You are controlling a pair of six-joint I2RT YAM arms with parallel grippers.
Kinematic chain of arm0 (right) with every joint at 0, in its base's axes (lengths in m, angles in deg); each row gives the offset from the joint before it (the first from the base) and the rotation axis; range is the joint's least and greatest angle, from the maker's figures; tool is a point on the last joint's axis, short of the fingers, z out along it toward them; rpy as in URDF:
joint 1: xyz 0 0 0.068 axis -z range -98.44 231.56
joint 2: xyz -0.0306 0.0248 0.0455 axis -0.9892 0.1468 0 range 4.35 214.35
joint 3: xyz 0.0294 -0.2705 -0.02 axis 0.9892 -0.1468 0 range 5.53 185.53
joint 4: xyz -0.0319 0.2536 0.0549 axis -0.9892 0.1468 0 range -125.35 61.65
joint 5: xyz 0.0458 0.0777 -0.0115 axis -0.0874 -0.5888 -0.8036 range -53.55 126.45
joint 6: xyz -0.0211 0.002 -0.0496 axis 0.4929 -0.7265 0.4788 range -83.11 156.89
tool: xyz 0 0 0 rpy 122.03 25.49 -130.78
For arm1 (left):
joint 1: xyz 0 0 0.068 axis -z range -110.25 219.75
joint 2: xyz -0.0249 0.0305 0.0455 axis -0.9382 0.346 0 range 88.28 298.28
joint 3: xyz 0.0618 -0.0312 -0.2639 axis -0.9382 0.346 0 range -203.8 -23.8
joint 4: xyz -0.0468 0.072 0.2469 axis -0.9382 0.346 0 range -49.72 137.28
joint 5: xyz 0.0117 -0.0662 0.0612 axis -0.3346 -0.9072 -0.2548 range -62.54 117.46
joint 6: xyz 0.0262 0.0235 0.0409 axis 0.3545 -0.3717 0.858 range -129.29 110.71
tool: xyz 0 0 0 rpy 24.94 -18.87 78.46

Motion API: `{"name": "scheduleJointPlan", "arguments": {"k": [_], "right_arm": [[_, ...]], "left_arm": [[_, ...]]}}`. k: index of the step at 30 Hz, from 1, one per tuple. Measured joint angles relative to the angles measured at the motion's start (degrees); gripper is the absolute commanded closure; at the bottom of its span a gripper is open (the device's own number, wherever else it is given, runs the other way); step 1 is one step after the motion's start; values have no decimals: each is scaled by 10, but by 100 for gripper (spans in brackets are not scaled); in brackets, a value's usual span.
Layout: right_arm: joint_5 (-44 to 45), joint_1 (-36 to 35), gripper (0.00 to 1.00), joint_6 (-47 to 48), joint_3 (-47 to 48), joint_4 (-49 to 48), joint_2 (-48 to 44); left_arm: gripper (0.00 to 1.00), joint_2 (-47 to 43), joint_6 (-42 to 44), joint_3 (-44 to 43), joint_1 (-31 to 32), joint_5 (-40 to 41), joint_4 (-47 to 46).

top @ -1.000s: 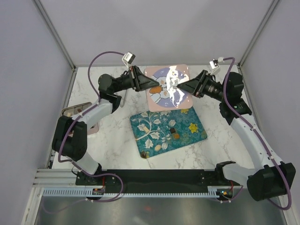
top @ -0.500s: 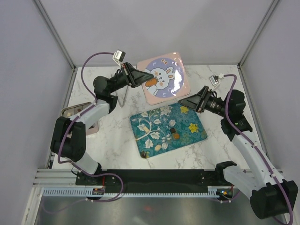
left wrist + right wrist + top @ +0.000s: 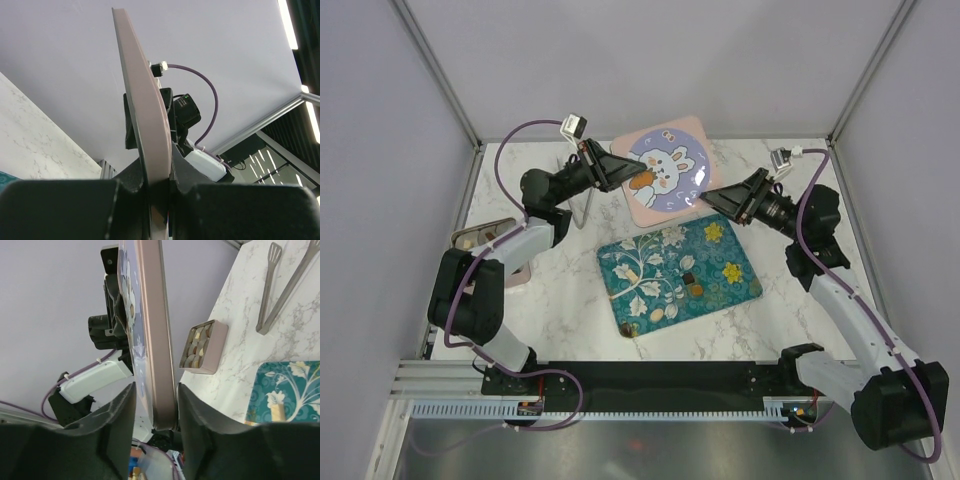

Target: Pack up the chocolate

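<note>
Top view: the left gripper [image 3: 638, 177] is pinched on the left edge of a pink bunny-print lid [image 3: 672, 172], which is held up roughly flat over the far part of the marble table [image 3: 560, 290]. The right gripper [image 3: 710, 195] meets the lid's right edge. The chocolate [image 3: 691, 284] sits on the teal tray [image 3: 740, 290] at table centre. A few dark and orange pcs lie mid-tray, and paler ones seem to lie toward its near-left corner.

Left wrist: we see the lid edge-on, clamped tight btw both fingers. No chocolate shows here.

Right wrist: the lid's rim runs btw our fingers, both close alongside. We can't tell whether they press it or only straddle it. Beyond, a small pink tin [image 3: 218, 347] on the table's left side holds more chocolate in rows, w/ tongs [image 3: 267, 295] lying nearby.

Handling, as we judge it: pcs are v. light and stiff, but w/ brittle shells that scuff or smear easily. We'd take each across opposite sides, low down, w/ a gentle squeeze. Round or oval ones may squirt out.

Surface: the marble is hard, flat and smooth, and the tray looks glossy, so pcs may slide when nudged.

Room: pale walls and frame posts close in on three sides. Both arms crowd the far end around the lid, so there's little slack there.
</note>
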Motion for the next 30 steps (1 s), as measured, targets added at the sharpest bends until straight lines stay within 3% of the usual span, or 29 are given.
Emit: {"name": "scheduleJointPlan", "arguments": {"k": [2,3,5,6,7,11,16,22,30], "right_arm": [[0,0,66,-7,2,-12,9],[0,0,77,-11,2,-16,10],[-2,0,88,-17,4,-23,13],[-3,0,100,-21,7,-28,14],[-4,0,100,-21,10,-35,17],[-5,-3,100,-20,30,-68,49],[-5,-1,100,-33,62,-115,129],[-5,17,100,-84,106,-218,215],[7,39,100,-158,225,-311,352]], "left_arm": [[98,0,0,1,1,0,0],[94,0,0,1,0,0,0],[81,0,1,1,0,0,3],[77,0,1,1,-1,0,5],[64,0,3,1,-2,2,10],[37,-4,28,1,-2,0,52],[20,-28,127,-17,-3,5,208],[19,-68,278,-66,-7,51,416],[20,-93,389,-78,-3,167,662]]}}
